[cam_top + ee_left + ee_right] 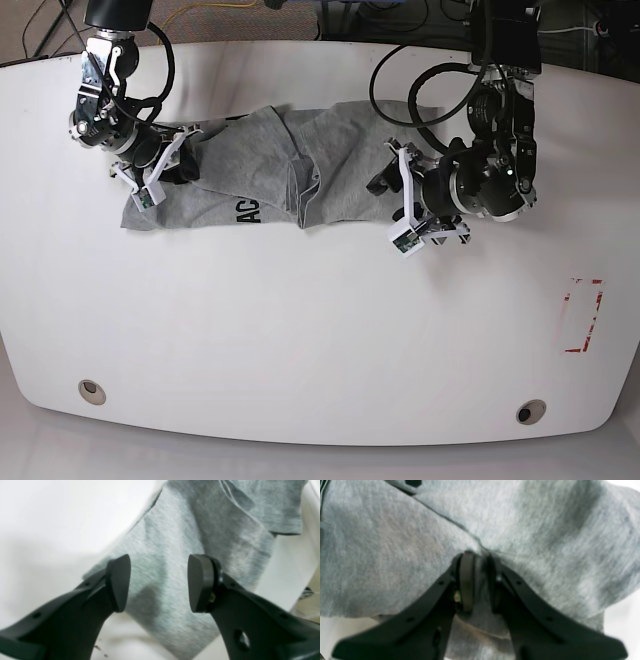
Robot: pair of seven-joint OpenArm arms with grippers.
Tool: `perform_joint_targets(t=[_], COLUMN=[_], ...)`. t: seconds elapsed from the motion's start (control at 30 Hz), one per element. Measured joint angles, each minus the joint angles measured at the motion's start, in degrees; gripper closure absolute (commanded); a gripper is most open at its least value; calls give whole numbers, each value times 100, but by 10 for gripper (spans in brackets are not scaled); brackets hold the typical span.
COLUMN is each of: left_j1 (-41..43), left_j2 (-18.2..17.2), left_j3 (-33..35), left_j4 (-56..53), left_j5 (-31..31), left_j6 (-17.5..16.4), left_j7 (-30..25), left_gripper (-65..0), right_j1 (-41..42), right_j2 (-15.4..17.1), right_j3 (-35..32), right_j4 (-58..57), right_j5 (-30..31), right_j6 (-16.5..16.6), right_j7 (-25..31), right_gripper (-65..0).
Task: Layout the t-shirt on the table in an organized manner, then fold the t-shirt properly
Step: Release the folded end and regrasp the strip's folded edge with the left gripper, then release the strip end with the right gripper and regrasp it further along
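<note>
**A:** How far are you with the job?

**B:** Going from left to right in the base view: my right gripper (165, 165) is at the left end of the t-shirt (250, 185), and it is clamped on a pinch of the grey cloth. The right wrist view shows the fabric squeezed between the two pads. The t-shirt lies in the upper middle of the table (320, 340), bunched in a long strip with a fold in the middle. At its right end is my left gripper (400, 205), with the jaws well apart and nothing between them; the cloth is just under it.

**A:** So the laying out is not finished?

**B:** I judge not. The shirt is not yet flat, and the folding has not begun.

**A:** What can you not see well?

**B:** Only some of the black letters show. The sleeves and neck I cannot tell apart in the folds, and both wrist views are blurred
</note>
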Motion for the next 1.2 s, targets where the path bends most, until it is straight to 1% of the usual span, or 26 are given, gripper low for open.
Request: perform_joint_targets(t=[0.1,0.23,0.3,0.47,0.53,0.7,0.77,0.83,0.9,1.0,1.07,1.1,1.13,1.2], left_j1=[46,177,245,428,511,734,824,916,1003,1095,1097,1093,1088,1064], left_j2=[-39,-37,-35,-13,-59,-387,-518,-649,-774,-890,-931,-949,-968,-1005], left_j3=[61,201,280,380,415,422,415,413,413,415,420,417,417,415], left_j4=[-4,-20,-42,-39,-42,-42,-42,-42,-42,-87,-164,-205,-234,-308], left_j5=[225,575,721,966,1086,1084,1145,1156,1141,1128,1113,1110,1069,1034], left_j6=[0,0,0,-2,0,-2,-2,0,-2,-2,-2,-2,-2,-2], left_j7=[-234,-208,-192,-251,-249,-328,-433,-658,-822,-935,-951,-955,-1003,-1067], left_gripper=[-217,-119,-97,-90,-90,-90,-90,-90,-90,-90,-90,-90,-90,-90], right_j1=[0,0,2,37,66,140,192,243,302,376,391,396,409,463], right_j2=[0,-2,0,0,-2,-15,-17,-20,-44,-111,-153,-168,-197,-245], right_j3=[0,0,0,0,-2,-22,-22,-22,-7,181,358,435,590,837], right_j4=[0,0,0,-2,-2,-7,-4,13,85,275,431,494,603,791], right_j5=[0,0,0,-2,-4,-26,-26,-72,-85,-22,111,144,247,350], right_j6=[0,0,0,0,2,4,4,11,24,39,33,24,-2,-17], right_j7=[-2,-2,-2,-26,-90,-138,-181,-251,-468,-944,-1300,-1392,-1585,-1864], right_gripper=[-101,-101,-101,-101,-106,-108,-109,-109,-117,-176,-243,-290,-319,-401])
